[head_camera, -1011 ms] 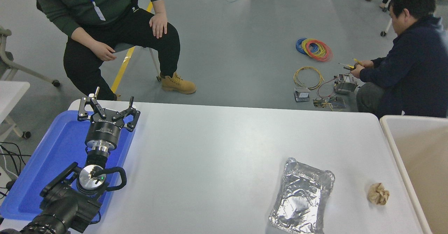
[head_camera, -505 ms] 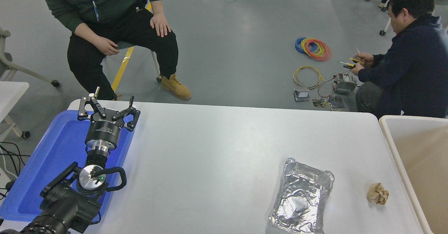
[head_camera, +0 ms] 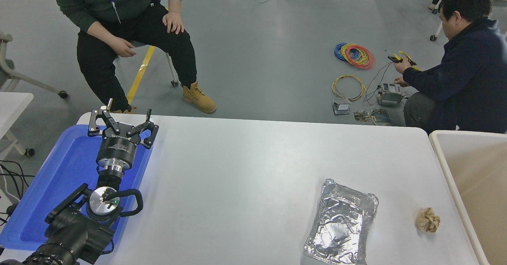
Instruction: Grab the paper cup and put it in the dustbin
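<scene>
The paper cup is out of view on the table. The dustbin [head_camera: 439, 150], beige with a thick cream rim, stands at the table's right edge and is cut off by the picture. My left gripper [head_camera: 122, 117] is parked open and empty over the blue tray [head_camera: 67, 166] at the lower left. My right arm and gripper are out of view.
A crinkled silver foil tray [head_camera: 341, 222] lies at the front right of the white table [head_camera: 253, 162]. A crumpled brown paper ball [head_camera: 427, 220] lies between it and the dustbin. One person sits beyond the table at the top left, another crouches at the top right among wire coils.
My left arm has not moved. The seated person shifted legs and hands. The crouching person raised a hand with a tool.
</scene>
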`<state>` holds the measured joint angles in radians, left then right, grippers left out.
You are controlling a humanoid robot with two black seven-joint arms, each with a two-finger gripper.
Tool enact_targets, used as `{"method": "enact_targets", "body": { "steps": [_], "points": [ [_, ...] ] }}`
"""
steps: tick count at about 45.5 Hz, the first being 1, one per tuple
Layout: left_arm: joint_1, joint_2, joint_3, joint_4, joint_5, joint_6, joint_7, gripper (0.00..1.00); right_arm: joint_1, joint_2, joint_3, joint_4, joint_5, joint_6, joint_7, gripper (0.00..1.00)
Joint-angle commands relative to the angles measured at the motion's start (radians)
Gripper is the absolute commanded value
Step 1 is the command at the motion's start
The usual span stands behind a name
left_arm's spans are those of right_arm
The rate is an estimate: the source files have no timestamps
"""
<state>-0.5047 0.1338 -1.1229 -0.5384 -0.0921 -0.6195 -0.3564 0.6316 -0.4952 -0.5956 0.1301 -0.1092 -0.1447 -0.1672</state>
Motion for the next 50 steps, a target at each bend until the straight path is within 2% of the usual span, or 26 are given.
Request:
{"method": "enact_targets", "body": {
  "steps": [1, 3, 6, 10, 12, 24, 35, 43, 50],
  "points": [
    [0.000, 0.001, 0.000, 0.000, 0.000, 0.000, 0.000, 1.00, -0.013, 0.007, 0.020, 0.000, 0.002, -0.007, 0.000, 0.17],
    [0.000, 0.000, 0.000, 0.000, 0.000, 0.000, 0.001, 1.00, -0.013, 0.007, 0.027, 0.000, 0.000, -0.009, 0.000, 0.36],
    [0.000, 0.000, 0.000, 0.000, 0.000, 0.000, -0.001, 1.00, -0.009, 0.009, 0.030, 0.000, 0.000, -0.010, 0.000, 0.56],
    [0.000, 0.000, 0.000, 0.000, 0.000, 0.000, -0.001, 1.00, -0.003, 0.007, 0.028, 0.000, -0.001, -0.018, 0.000, 0.90],
    [0.000, 0.000, 0.000, 0.000, 0.000, 0.000, 0.000, 1.00, -0.001, 0.007, 0.028, 0.000, -0.003, -0.022, 0.000, 0.96],
    [0.000, 0.000, 0.000, 0.000, 0.000, 0.000, 0.000, 1.00, 0.037, 0.009, 0.020, 0.000, -0.014, -0.021, 0.000, 0.99],
    [0.000, 0.000, 0.000, 0.000, 0.000, 0.000, 0.000, 1.00, 0.236, -0.080, -0.006, 0.023, -0.018, -0.007, 0.000, 1.00],
    [0.000, 0.000, 0.000, 0.000, 0.000, 0.000, 0.001, 1.00, 0.436, -0.085, -0.196, 0.089, -0.018, -0.003, 0.000, 1.00],
    [0.000, 0.000, 0.000, 0.000, 0.000, 0.000, -0.001, 1.00, 0.670, -0.077, -0.400, 0.278, -0.018, -0.003, 0.000, 1.00]
  ]
}}
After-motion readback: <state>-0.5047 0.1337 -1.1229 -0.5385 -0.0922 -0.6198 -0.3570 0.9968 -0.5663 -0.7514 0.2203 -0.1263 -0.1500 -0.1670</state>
